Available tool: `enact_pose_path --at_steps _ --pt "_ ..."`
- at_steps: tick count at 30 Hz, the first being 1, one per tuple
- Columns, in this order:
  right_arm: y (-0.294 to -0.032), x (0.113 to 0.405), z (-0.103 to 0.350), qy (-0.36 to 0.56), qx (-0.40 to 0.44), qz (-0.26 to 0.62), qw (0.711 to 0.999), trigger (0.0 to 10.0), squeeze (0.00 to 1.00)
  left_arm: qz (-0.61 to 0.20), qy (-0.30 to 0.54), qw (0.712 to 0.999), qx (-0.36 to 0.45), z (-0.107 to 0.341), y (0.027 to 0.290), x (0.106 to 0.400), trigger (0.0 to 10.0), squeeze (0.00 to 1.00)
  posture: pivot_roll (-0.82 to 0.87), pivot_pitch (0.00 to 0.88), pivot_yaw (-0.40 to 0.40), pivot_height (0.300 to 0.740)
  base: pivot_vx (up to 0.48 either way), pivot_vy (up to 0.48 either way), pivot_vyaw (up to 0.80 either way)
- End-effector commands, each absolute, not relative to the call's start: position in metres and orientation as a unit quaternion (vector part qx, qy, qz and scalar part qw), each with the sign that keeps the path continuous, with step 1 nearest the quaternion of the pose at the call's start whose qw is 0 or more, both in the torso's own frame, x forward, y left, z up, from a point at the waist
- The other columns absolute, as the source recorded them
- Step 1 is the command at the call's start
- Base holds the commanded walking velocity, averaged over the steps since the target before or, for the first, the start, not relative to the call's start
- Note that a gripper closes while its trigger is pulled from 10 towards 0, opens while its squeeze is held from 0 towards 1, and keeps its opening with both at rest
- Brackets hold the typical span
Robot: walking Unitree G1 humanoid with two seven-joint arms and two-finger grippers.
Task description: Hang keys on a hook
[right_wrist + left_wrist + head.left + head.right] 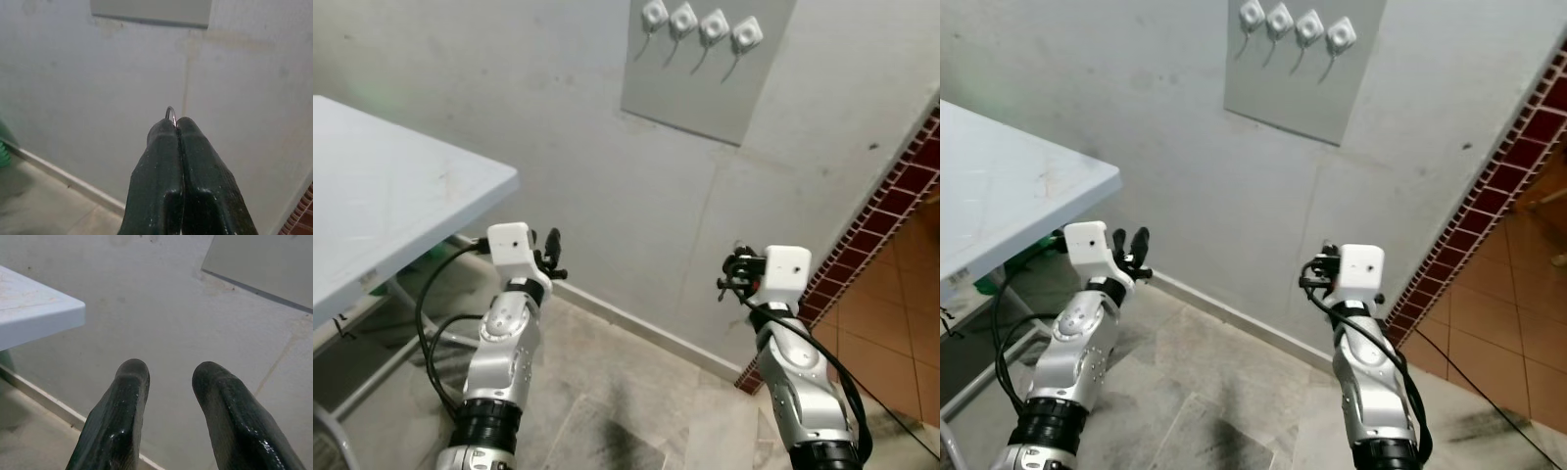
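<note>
Nearest, 2 grippers are raised toward the wall. The left gripper (168, 382) has its 2 fingers spread apart, holding nothing. The right gripper (176, 122) presses its 2 fingers together, pinching 1 key ring (169, 113) at the tips. Farther, at 12 o'clock, 1 grey panel (705, 88) carries 4 hooks (700, 29). At 9 o'clock stands 1 white table (382, 196).

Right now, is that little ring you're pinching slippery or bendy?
Probably stiff: the key ring looks like thin metal wire keeping its curve. Maybe slippery, as just a sliver pokes past the shut right tool. Likely light; the keys themselves aren't visible.
</note>
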State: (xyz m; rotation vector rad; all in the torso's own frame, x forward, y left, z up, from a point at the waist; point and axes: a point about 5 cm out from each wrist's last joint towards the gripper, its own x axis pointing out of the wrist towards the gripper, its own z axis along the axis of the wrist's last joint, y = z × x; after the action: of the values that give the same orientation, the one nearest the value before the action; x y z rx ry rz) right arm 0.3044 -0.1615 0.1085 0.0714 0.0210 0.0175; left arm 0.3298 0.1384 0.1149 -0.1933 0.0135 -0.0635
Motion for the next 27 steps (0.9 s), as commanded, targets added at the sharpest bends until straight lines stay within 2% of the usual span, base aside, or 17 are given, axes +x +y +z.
enact_pose_path --at_steps 1,3,9,12,27 --pt "-0.1646 0.3018 0.1207 -0.035 -0.008 0.008 0.999 10.0 0.00 -0.041 0.004 0.994 -0.097 0.1194 0.1328 0.3306 10.0 0.00 0.11 0.000 -0.101 0.740 0.000 0.000 0.00" --pt "-0.1591 0.2988 0.1219 -0.043 -0.002 0.049 0.998 10.0 0.00 -0.045 0.006 0.994 -0.097 0.1195 0.1322 0.3309 10.0 0.00 0.11 0.000 -0.099 0.740 0.000 0.000 0.00" --pt "-0.1592 0.2971 0.1230 -0.042 0.017 0.046 0.998 10.0 0.00 -0.059 0.002 0.992 -0.110 0.1220 0.1317 0.3318 10.0 0.00 0.10 0.000 -0.093 0.740 0.000 0.000 0.00" --pt "-0.1582 0.2966 0.1229 -0.043 0.020 0.052 0.998 10.0 0.00 -0.063 0.000 0.992 -0.110 0.1233 0.1318 0.3319 10.0 0.00 0.10 0.000 -0.093 0.740 0.275 0.000 0.00" --pt "-0.1554 0.2967 0.1261 -0.052 0.024 0.059 0.997 10.0 0.00 -0.066 -0.001 0.992 -0.111 0.1270 0.1317 0.3342 10.0 0.00 0.11 0.000 -0.093 0.740 0.286 0.273 0.00"
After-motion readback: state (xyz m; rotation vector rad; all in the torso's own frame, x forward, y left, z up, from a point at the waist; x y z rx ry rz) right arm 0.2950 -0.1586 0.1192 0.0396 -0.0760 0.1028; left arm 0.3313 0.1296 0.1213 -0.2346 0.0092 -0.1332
